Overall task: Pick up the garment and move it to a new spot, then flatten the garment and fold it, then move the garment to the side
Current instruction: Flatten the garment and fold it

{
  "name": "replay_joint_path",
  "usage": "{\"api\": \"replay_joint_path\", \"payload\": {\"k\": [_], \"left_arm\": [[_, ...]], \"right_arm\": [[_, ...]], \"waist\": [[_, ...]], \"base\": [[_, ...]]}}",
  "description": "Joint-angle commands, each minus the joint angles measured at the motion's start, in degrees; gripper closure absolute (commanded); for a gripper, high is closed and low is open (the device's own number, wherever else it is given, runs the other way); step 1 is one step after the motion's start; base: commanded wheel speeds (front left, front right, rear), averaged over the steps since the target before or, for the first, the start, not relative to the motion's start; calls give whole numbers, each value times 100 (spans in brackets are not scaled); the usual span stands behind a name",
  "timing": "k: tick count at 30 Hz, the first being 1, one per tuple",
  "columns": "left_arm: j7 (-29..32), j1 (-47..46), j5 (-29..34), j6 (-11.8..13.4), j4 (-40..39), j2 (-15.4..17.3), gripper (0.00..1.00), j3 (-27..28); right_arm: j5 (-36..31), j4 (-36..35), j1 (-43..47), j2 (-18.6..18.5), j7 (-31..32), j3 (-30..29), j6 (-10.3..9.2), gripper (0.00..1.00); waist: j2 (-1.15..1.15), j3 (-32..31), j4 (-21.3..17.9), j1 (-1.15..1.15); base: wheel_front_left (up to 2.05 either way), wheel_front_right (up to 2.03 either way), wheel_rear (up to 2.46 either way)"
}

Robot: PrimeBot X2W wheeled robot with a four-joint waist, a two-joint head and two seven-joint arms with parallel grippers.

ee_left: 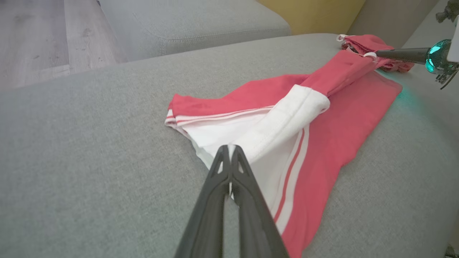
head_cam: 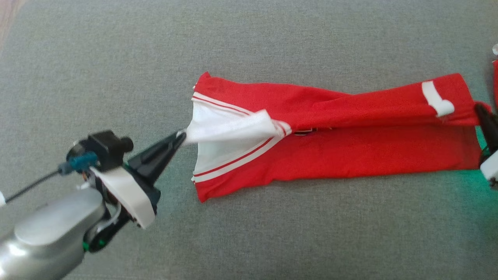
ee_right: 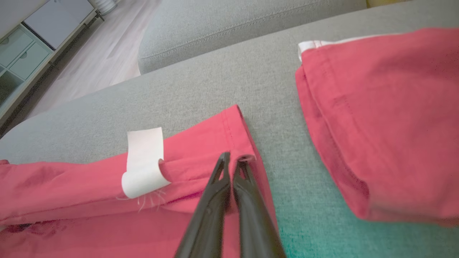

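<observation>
Left pincer (head_cam: 181,135) and right pincer (head_cam: 478,108) both clamped tight on our red garment (head_cam: 350,155), one at each end

From our head view, the left pincer comes in from 8 o'clock. Its tips nip the white inner band at the garment's 9 o'clock end and hold a flap of it up off the grey cushion (head_cam: 249,39). Our right pincer sits way out at 3 o'clock, closed on the hem corner just past the white label (head_cam: 436,97). The garment lies as a long strip running from centre out to 3 o'clock, with the top layer drawn taut between the two grips and the bottom layer flat on the cushion. Our right wrist view also shows a second red piece (ee_right: 376,125) off at 2 o'clock from the hem, with bare cushion between them.
</observation>
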Motion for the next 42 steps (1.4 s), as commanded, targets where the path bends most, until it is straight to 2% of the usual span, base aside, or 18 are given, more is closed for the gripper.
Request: {"api": "replay_joint_path", "payload": {"k": [1, 6, 7, 8, 9, 10, 11, 12, 13, 16, 19, 23, 27, 30, 34, 38, 42], "left_arm": [[-20, -31, -2, 56, -98, 223, 100, 253], [-104, 278, 145, 101, 65, -25, 100, 252], [-136, 314, 167, 103, 150, -79, 100, 252], [-171, 354, 156, 114, 244, -141, 100, 256], [-213, 390, 146, 143, 333, -209, 100, 273], [-262, 424, 152, 181, 415, -278, 79, 300], [-310, 468, 155, 232, 497, -345, 56, 339], [-350, 519, 164, 288, 575, -406, 13, 376], [-393, 570, 188, 363, 637, -465, 0, 440], [-469, 802, 297, 684, 745, -628, 0, 756], [-480, 1204, 661, 1208, 551, -824, 0, 1510], [-482, 2113, 1473, 1918, 43, -1176, 0, 2658], [-483, 2952, 2404, 2320, -513, -1655, 0, 3414], [-483, 3428, 3062, 2493, -877, -2031, 0, 3736], [-483, 3743, 3643, 2557, -1158, -2371, 0, 3882], [-483, 3985, 4253, 2550, -1397, -2720, 0, 3970], [-484, 4168, 4590, 2438, -1495, -2956, 0, 4036]], "right_arm": [[-47, -199, 139, -119, 38, -39, 39, 100], [-169, -352, 367, 43, 137, -257, 39, 100], [-184, -360, 388, 65, 142, -276, 39, 85], [-197, -364, 402, 85, 146, -281, 39, 59], [-209, -353, 410, 117, 125, -311, 39, 6], [-232, -338, 424, 152, 97, -342, 39, 0], [-249, -336, 450, 192, 79, -359, 39, 0], [-262, -340, 484, 236, 48, -393, 39, 0], [-285, -353, 527, 277, 12, -422, 39, 0], [-378, -402, 731, 413, -140, -557, 39, 0], [-465, -481, 969, 639, -286, -716, 39, 0], [-648, -503, 1154, 1006, -340, -935, 39, 0], [-986, -183, 1031, 1285, -315, -1272, 39, 0], [-1255, 157, 776, 1484, -277, -1586, 39, 0], [-1577, 637, 478, 1583, -254, -1909, 39, 0], [-2125, 1383, 171, 1632, -204, -2446, 39, 0], [-2552, 2013, -40, 1711, -75, -2782, 39, 0]], "waist": [[0, 2, 1, 1], [0, 55, -12, 1], [0, 62, -15, 1], [0, 61, -25, 1], [0, 51, -41, 1], [0, 32, -58, 1], [0, 5, -78, 1], [0, -26, -101, 1], [0, -62, -126, 1], [0, -210, -192, 1], [0, -382, -253, 1], [0, -584, -265, 1], [0, -709, -85, 1], [0, -735, 118, 1], [0, -720, 350, 1], [0, -690, 648, 1], [0, -681, 824, 1]], "base": [[0, 0, 0], [0, 0, 0], [0, 0, 0], [0, 0, 0], [0, 0, 0], [0, 0, 0], [0, 0, 0], [0, 0, 0], [0, 0, 0], [0, 0, 0], [0, 0, 0], [0, 0, 0], [0, 0, 0], [0, 0, 0], [0, 0, 0], [0, 0, 0], [0, 0, 0]]}}
